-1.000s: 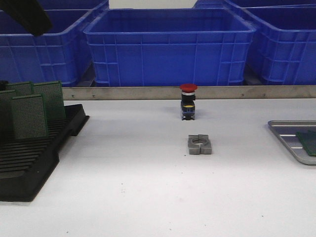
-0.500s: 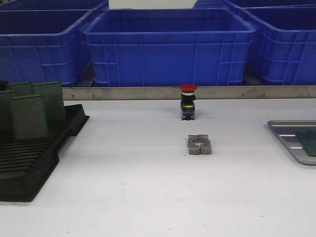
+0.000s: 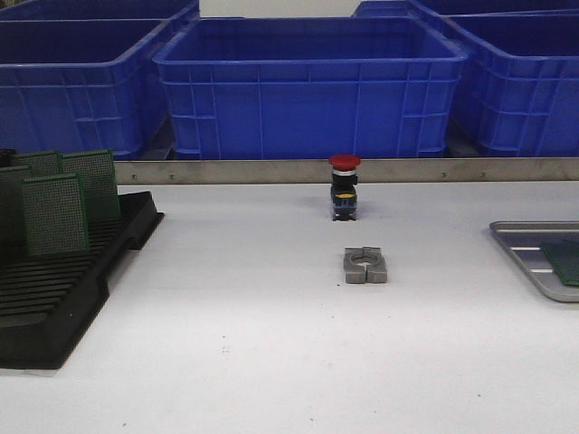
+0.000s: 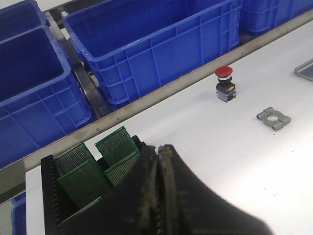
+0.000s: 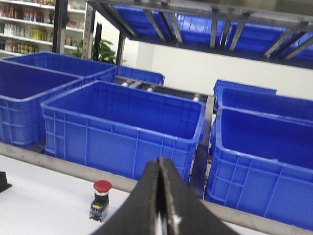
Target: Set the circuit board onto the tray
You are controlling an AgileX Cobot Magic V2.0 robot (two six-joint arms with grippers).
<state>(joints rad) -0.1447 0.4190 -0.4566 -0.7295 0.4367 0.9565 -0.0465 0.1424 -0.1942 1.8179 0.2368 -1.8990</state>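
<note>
Several green circuit boards [image 3: 56,212] stand upright in a black slotted rack [image 3: 54,298] at the table's left; they also show in the left wrist view [image 4: 85,178]. The silver-grey tray [image 3: 526,246] lies at the right edge with one green board [image 3: 567,260] flat on it; its corner shows in the left wrist view [image 4: 306,68]. My left gripper [image 4: 159,149] is shut and empty, raised above the rack's near side. My right gripper [image 5: 159,161] is shut and empty, held high and facing the bins. Neither gripper shows in the front view.
A red-capped push button [image 3: 345,186] stands at the table's middle back, with a grey metal clamp block [image 3: 365,265] just in front of it. Large blue plastic bins [image 3: 312,81] line the far side behind a metal rail [image 3: 271,170].
A dark arm seen at the top left of the front view earlier has moved out of sight. Nothing on the table has moved.
</note>
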